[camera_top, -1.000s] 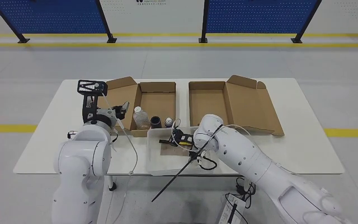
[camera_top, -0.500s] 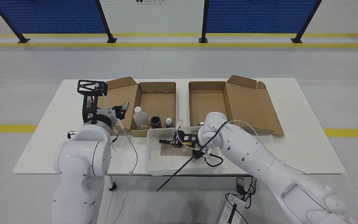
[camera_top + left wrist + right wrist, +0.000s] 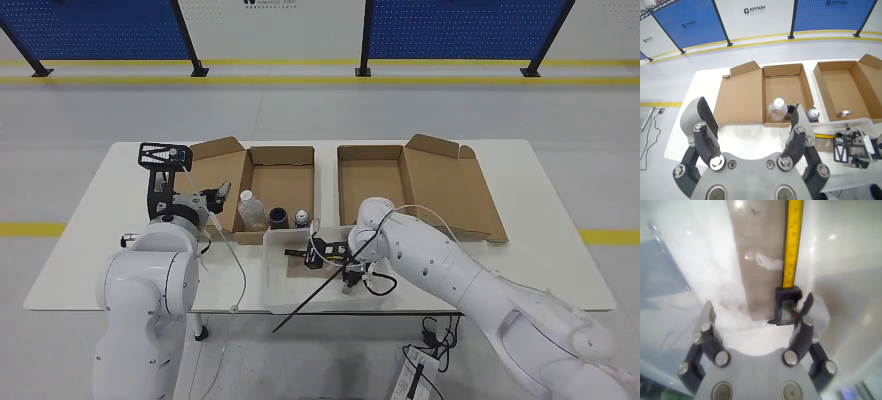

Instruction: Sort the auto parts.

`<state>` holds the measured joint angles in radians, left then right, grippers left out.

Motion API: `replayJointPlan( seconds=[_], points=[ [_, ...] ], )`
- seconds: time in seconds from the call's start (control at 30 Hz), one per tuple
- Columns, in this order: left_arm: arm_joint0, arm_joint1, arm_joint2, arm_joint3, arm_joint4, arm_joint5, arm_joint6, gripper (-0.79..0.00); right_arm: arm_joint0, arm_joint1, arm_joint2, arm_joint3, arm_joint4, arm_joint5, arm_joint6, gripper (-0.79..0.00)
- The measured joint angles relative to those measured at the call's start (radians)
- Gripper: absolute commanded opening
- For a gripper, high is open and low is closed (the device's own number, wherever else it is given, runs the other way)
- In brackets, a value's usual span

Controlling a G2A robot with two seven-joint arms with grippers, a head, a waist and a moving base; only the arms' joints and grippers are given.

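— Where's my right gripper?
— Your right gripper [image 3: 759, 302] is spread wide, down inside the clear bin [image 3: 677, 256]. The caliper [image 3: 786, 308] lies between its fingers, close to one; you can't tell if they touch.
— And the left?
— Your left gripper [image 3: 749, 106] is wide open too, holding nothing. Beyond it sits the left box [image 3: 783, 89], holding a bottle [image 3: 777, 111] and a spray can [image 3: 813, 114].
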<state>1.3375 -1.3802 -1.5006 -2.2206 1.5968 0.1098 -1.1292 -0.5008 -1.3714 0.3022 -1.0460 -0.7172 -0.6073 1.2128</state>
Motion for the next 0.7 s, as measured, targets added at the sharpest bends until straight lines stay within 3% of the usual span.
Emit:
replayJointPlan(
  seconds=[0.33,0.7],
  points=[
    [0.000,0.000,0.000,0.000,0.000,0.000,0.000,0.000,0.047,-0.037,-0.075,0.076,0.075,-0.005,-0.005,0.000],
    [0.000,0.000,0.000,0.000,0.000,0.000,0.000,0.000,0.076,-0.033,-0.133,0.083,0.162,-0.027,-0.027,0.000]
  ],
)
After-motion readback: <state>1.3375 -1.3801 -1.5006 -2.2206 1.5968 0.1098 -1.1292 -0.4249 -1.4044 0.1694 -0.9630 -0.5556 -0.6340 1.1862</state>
